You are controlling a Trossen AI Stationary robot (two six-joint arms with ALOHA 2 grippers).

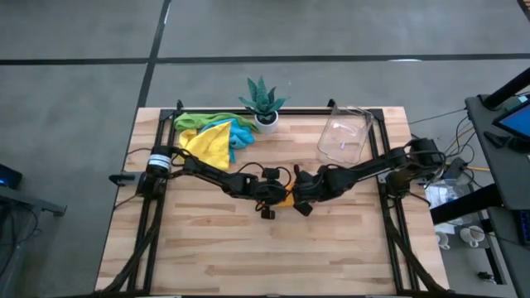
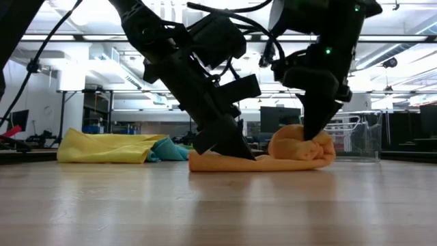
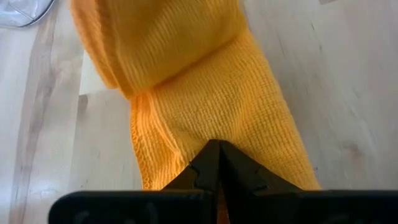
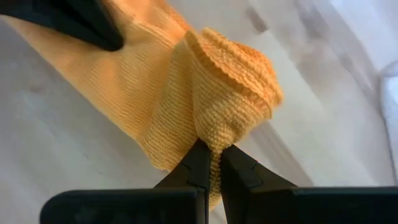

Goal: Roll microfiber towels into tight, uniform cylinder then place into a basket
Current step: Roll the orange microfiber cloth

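Observation:
An orange microfiber towel [image 2: 259,162] lies mid-table as a flat strip, with a loose roll [image 2: 297,145] at its right end. My left gripper [image 3: 217,149] slants down from the left, shut, with its tips on the flat strip. My right gripper [image 4: 214,152] comes down from above onto the roll and is shut on it. More towels, green, yellow and blue [image 1: 211,136], lie heaped at the far left. The clear basket [image 1: 344,134] stands at the far right with nothing in it. My left gripper presses its shut fingertips [image 3: 208,158] down on the flat part of the orange towel [image 3: 211,118], a little short of the roll. It slants down from the table's left, along the strip, which lies flat on the table. My right gripper pinches a bulge of the rolled end [image 4: 217,134] between its two fingers, several layers together. The fingers point steeply down from above. The roll rests on the table, with its tail stretching away to the left.
A spiky green plant in a white pot [image 1: 263,106] stands at the far edge between the towel heap and the basket. Black frame rails [image 1: 157,165] run along the table's left and right sides. Bare wood [image 1: 273,257] spreads toward the near edge.

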